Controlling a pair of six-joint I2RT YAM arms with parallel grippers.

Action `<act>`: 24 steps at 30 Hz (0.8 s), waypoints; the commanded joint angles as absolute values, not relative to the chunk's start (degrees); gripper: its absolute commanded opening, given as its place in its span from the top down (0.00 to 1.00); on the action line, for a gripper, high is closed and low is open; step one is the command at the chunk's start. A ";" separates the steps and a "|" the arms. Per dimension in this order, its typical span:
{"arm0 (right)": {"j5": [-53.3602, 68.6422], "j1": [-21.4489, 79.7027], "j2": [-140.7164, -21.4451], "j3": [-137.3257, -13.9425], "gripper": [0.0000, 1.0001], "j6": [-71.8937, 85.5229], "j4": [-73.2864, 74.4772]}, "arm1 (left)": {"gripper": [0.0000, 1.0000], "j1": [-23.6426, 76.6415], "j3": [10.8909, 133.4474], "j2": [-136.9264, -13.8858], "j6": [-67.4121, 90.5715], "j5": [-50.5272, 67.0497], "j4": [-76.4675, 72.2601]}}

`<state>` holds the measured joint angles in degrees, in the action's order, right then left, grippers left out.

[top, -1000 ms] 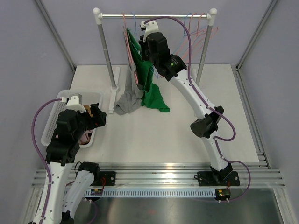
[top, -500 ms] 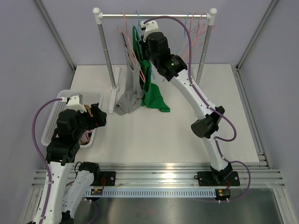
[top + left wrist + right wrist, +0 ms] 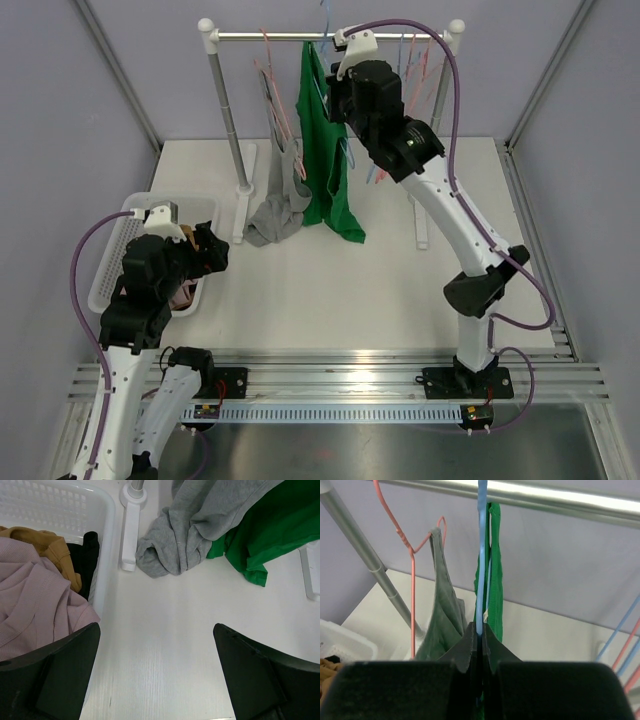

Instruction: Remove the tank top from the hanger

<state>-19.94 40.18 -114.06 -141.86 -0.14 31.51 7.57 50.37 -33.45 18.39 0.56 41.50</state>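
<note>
1. Since a second ago the right arm [image 3: 452, 205] is standing further right and higher, and the green tank top [image 3: 326, 150] is now hanging further right under the rail [image 3: 250, 35], clear of the gray garment [image 3: 277, 185].
2. The right gripper [image 3: 479, 630] is pinching the blue hanger [image 3: 481, 555], with its jaws pressed together on the hanger's neck just below the rail.
3. The tank top is hanging on that hanger, and its lower hem is lying on the table [image 3: 400, 285].
4. The gray garment is hanging from a pink hanger [image 3: 412, 580] to the left, and its bottom is bunching on the table.
5. The left gripper [image 3: 159, 677] is hovering over the near left of the table with its fingers spread and nothing between them. It is sitting just right of the basket [image 3: 108, 525] of clothes.
</note>
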 commanded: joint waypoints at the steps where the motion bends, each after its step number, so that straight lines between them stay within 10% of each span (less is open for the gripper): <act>1: -19.60 40.52 -103.73 -133.71 1.00 3.24 23.31 | 0.01 7.82 50.36 -32.26 17.40 2.55 38.67; 24: 9.21 40.69 -53.63 -90.46 1.00 15.73 42.63 | 0.01 20.10 66.26 -39.88 20.39 1.60 37.18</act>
